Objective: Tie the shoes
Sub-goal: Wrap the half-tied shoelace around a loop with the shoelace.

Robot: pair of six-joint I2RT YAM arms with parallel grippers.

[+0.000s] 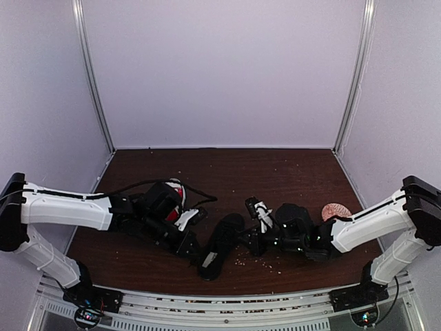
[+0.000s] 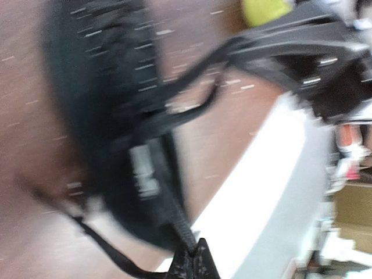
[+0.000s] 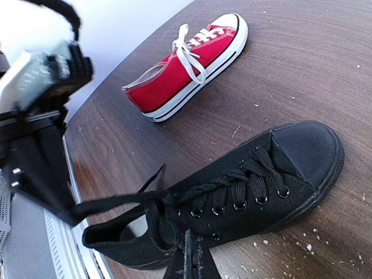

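The black shoe (image 1: 219,247) (image 3: 244,192) lies on the table between my two grippers, and its laces are undone at the top eyelets. My left gripper (image 1: 187,243) (image 2: 195,253) is shut on one black lace (image 2: 181,224) at the shoe's heel end, and that lace runs taut. My right gripper (image 1: 247,238) (image 3: 192,251) is shut on the other black lace (image 3: 168,224) beside the shoe's opening. The red shoe (image 3: 189,64) (image 1: 179,195), with white laces, lies farther back, partly under my left arm. The left wrist view is blurred.
A pink round object (image 1: 335,210) sits at the right of the brown table (image 1: 275,172). Small crumbs (image 1: 241,262) lie scattered near the black shoe. White walls enclose the back and both sides of the table.
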